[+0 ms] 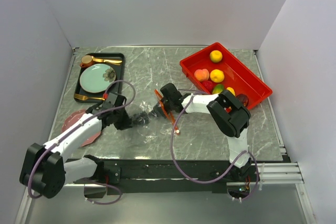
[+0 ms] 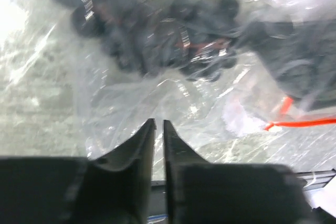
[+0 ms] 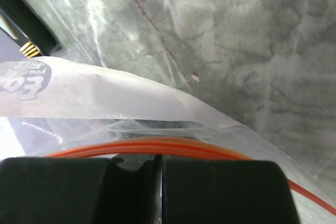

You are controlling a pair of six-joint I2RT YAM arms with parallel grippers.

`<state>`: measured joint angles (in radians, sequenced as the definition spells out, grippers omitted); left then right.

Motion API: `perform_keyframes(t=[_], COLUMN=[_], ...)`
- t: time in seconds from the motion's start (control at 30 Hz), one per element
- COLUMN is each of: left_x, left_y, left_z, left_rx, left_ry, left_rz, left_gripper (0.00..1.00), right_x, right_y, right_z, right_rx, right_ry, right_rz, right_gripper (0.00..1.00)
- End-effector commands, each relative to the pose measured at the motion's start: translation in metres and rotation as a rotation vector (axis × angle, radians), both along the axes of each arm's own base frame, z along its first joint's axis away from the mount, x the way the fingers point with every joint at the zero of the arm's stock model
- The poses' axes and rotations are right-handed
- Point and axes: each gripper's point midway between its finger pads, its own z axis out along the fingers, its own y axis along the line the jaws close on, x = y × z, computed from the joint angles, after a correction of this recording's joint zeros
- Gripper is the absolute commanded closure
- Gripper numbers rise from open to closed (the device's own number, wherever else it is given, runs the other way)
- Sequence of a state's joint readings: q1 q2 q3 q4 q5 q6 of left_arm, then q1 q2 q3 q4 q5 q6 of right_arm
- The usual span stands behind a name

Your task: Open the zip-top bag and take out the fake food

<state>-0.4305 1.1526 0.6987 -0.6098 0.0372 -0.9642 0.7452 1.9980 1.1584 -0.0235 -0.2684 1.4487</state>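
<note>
Zip-top bag (image 1: 149, 113): limp, slippery film; best gripped at the stiffer zip strip (image 3: 157, 145).
My right pincer (image 3: 160, 160) reaches inside it; my left pincer (image 2: 159, 125) stands barely parted.

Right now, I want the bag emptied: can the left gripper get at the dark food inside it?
Probably not directly: the dark fake food lies just ahead of the left gripper, but under the clear zip-top bag, whose open mouth the right gripper reaches into from the far side.

One red tray (image 1: 244, 72) at the table's far right corner holds at least six pieces of fake food (image 1: 216, 56). One zip-top bag (image 2: 173, 98) holds one dark bunch (image 2: 168, 45). One black tray (image 1: 115, 55) at the far left corner carries one mint plate (image 1: 97, 78) and at least two gold cutlery pieces (image 1: 105, 61). One pink plate (image 1: 73, 121) lies at the left edge.
</note>
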Motion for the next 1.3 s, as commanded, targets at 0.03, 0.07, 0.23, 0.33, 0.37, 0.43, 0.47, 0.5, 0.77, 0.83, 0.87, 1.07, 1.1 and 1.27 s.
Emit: perform_keyframes(t=[0.03,0.07,0.23,0.33,0.37,0.43,0.47,0.5,0.77,0.83,0.87,1.07,1.1,1.27], left_x=[-0.022,-0.023,-0.024,-0.019,-0.021,-0.021,-0.022,-0.024,-0.032,-0.030,-0.030,-0.026,-0.025,-0.020], left_y=[0.010,0.013,0.015,0.027,0.029,0.033,0.034,0.035,0.040,0.041,0.041,0.038,0.037,0.036], left_z=[-0.021,-0.027,-0.045,-0.052,-0.056,-0.059,-0.062,-0.064,-0.075,-0.075,-0.074,-0.071,-0.070,-0.066], left_rx=[0.010,0.022,0.040,0.101,0.115,0.132,0.140,0.148,0.162,0.165,0.165,0.149,0.146,0.135], left_ry=[0.083,0.098,0.149,0.155,0.171,0.185,0.199,0.211,0.251,0.251,0.251,0.239,0.238,0.224], left_rz=[0.068,0.080,0.141,0.208,0.219,0.265,0.275,0.286,0.350,0.361,0.364,0.378,0.378,0.382], left_gripper=[0.94,0.96,0.99,0.99,0.99,0.99,0.99,0.99,0.99,0.99,0.99,0.99,0.99,0.99], right_x=[0.011,0.012,0.013,0.011,0.010,0.010,0.010,0.010,0.016,0.019,0.020,0.032,0.034,0.042], right_y=[-0.006,-0.005,-0.007,-0.013,-0.017,-0.022,-0.028,-0.031,-0.067,-0.079,-0.084,-0.121,-0.125,-0.146], right_z=[0.026,0.027,0.036,0.041,0.039,0.043,0.042,0.043,0.058,0.063,0.066,0.095,0.103,0.132], right_rx=[0.005,0.008,-0.004,-0.017,-0.020,-0.021,-0.026,-0.026,-0.040,-0.051,-0.059,-0.135,-0.152,-0.262], right_ry=[-0.068,-0.069,-0.095,-0.113,-0.109,-0.120,-0.118,-0.124,-0.159,-0.170,-0.183,-0.266,-0.284,-0.359], right_rz=[-0.035,-0.034,-0.020,-0.010,-0.007,-0.003,-0.007,-0.006,-0.013,-0.029,-0.029,-0.051,-0.054,-0.057], right_gripper=[1.00,1.00,1.00,1.00,1.00,1.00,1.00,1.00,1.00,1.00,1.00,1.00,1.00,1.00])
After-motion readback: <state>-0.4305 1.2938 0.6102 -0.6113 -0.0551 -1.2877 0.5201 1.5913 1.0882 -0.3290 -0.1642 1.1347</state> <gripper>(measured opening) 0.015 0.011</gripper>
